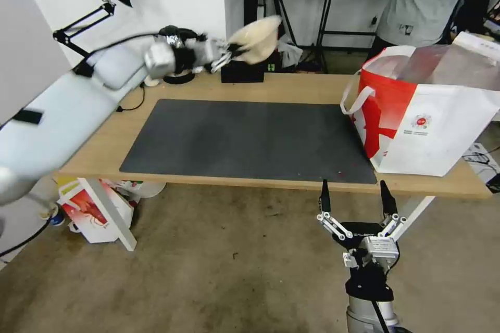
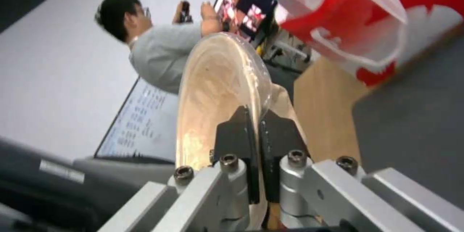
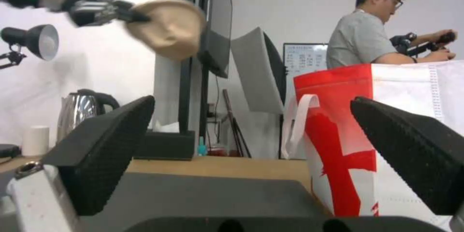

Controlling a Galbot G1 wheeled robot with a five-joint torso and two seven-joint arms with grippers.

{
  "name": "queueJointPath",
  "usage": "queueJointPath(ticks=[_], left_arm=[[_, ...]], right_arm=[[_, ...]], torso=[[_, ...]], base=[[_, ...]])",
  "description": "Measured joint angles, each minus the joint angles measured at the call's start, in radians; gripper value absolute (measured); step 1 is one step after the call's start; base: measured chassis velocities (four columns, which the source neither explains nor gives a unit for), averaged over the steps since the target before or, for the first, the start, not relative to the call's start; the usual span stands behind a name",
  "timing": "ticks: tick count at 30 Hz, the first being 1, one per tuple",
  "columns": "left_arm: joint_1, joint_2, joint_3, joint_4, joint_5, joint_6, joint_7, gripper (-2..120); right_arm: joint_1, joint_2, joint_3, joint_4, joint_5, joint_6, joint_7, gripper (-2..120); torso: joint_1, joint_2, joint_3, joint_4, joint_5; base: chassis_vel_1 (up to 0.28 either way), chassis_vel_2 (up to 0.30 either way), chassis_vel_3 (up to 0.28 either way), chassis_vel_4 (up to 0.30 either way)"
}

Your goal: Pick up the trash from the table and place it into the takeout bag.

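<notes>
Up at top centre, left gripper (image 1: 229, 55) pinches the beige bowl (image 1: 256, 39) by its rim (image 2: 256, 116); right gripper (image 1: 355, 199), bottom right, gapes wide

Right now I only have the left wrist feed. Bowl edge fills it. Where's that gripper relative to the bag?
Observer: The left gripper is shut on the beige bowl, held in the air above the table's far edge. The takeout bag stands on the table's right end, well apart from it.
Operator: Bag mouth open?
Observer: Yes, from the head view the top gapes, with the silver lining visible.
Operator: Right arm in the way?
Observer: No. The right gripper is open, low in front of the table's near edge.
Operator: Other trash on the mat?
Observer: The dark mat carries only a few small red specks near its front right corner.
</notes>
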Motion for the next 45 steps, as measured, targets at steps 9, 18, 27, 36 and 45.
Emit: queueJointPath(ticks=[9,18,27,36,45], left_arm=[[-0.112,-0.189,0.079,0.135,0.023,-0.012,-0.001,1],[-0.176,-0.373,0.114,0.267,0.048,-0.026,-0.005,1],[-0.185,-0.523,0.109,0.36,0.086,-0.045,-0.01,1],[-0.206,-0.653,0.099,0.481,0.121,-0.088,-0.013,1],[-0.206,-0.684,0.131,0.525,0.147,-0.108,-0.065,1]], right_arm=[[0.0,0.0,0.0,0.0,0.0,0.0,0.0,100],[0.0,0.0,0.0,0.0,0.0,0.0,0.0,100],[0.0,0.0,0.0,0.0,0.0,0.0,0.0,100],[0.0,0.0,0.0,0.0,0.0,0.0,0.0,100],[0.0,0.0,0.0,0.0,0.0,0.0,0.0,100]], torso=[[0.0,0.0,0.0,-0.0001,0.0001],[0.0,0.0,0.0,0.0,-0.0003],[0.0,0.0,0.0,0.0,-0.0002],[0.0,0.0,0.0,-0.0002,-0.0001],[0.0,0.0,0.0,0.0,-0.0004]], base=[[0.0,0.0,0.0,0.0],[0.0,0.0,0.0,0.0],[0.0,0.0,0.0,0.0],[0.0,0.0,0.0,0.0],[0.0,0.0,0.0,0.0]])
